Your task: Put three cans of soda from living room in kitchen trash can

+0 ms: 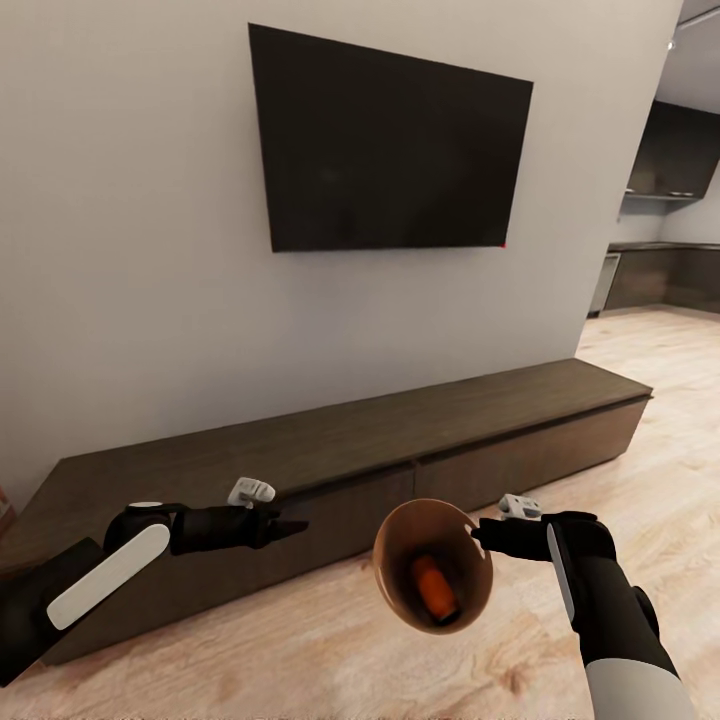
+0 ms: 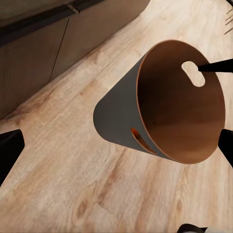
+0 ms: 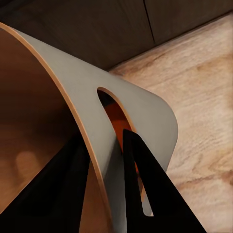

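Observation:
The tash can (image 1: 395, 560) is a round copper-brown bin, held tilted above the wood floor with its mouth towards me. One orange can of soda (image 1: 435, 588) lies inside it. My right gripper (image 1: 482, 538) is shut on the bin's rim beside a handle slot. In the right wrist view the gripper (image 3: 104, 141) has one finger inside the wall (image 3: 145, 111) and one outside, and orange shows through the slot. My left gripper (image 1: 293, 523) hangs to the bin's left, open and empty. Its fingers (image 2: 9, 153) frame the tash can (image 2: 116, 116).
A long, low dark wood cabinet (image 1: 350, 440) runs along the grey wall just ahead, under a wall-mounted black TV (image 1: 390, 140). Light plank floor (image 1: 660, 470) stretches right towards dark kitchen cabinets (image 1: 660, 270) at the far right.

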Motion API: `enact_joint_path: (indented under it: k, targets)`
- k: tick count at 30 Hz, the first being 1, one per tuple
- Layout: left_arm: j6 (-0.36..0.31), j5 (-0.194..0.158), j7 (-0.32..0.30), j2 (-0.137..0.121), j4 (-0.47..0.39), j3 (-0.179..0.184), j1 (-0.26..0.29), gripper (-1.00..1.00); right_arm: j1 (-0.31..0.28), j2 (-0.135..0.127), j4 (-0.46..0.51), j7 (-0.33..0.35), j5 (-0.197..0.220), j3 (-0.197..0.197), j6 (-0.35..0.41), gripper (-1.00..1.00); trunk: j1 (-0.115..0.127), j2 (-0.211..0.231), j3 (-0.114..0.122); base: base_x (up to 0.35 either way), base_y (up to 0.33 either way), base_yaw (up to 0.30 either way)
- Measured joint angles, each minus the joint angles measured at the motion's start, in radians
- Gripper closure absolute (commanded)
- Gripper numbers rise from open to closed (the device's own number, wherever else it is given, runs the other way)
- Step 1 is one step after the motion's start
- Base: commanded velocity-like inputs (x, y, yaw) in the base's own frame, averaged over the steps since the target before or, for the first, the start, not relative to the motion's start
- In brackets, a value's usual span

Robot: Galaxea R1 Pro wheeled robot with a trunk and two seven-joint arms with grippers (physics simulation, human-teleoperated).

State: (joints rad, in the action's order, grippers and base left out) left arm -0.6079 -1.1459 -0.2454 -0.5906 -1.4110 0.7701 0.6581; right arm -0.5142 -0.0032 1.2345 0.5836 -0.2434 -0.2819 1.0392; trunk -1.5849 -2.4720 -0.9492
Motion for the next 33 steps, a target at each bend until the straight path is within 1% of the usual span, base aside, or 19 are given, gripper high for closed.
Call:
enact_joint_path:
  k: [12, 17, 22, 33]
  targets:
    - [0.0, 0.006, 0.002, 0.001, 0.001, 0.0, 0.0, -1.0, 0.0, 0.0, 0.0, 0.0, 0.001, 0.001, 0.0, 1.0, 0.0, 0.0, -0.02, 0.0, 0.0, 0.0]
    - [0.0, 0.006, 0.002, 0.019, 0.002, 0.0, 0.0, -1.0, 0.0, 0.0, 0.0, -0.001, 0.001, 0.0, 0.0, 1.0, 0.0, 0.0, -0.028, 0.0, 0.0, 0.0]
    - [-0.001, 0.007, 0.002, 0.025, 0.003, 0.0, 0.0, -1.0, 0.0, 0.0, 0.0, -0.001, 0.001, 0.0, 0.0, 1.0, 0.0, 0.0, -0.036, 0.0, 0.0, 0.0]
    - [-0.001, 0.006, 0.002, 0.026, 0.003, 0.0, 0.0, -1.0, 0.0, 0.0, 0.0, -0.001, 0.001, 0.0, 0.0, 1.0, 0.0, 0.0, -0.054, 0.0, 0.0, 0.0]
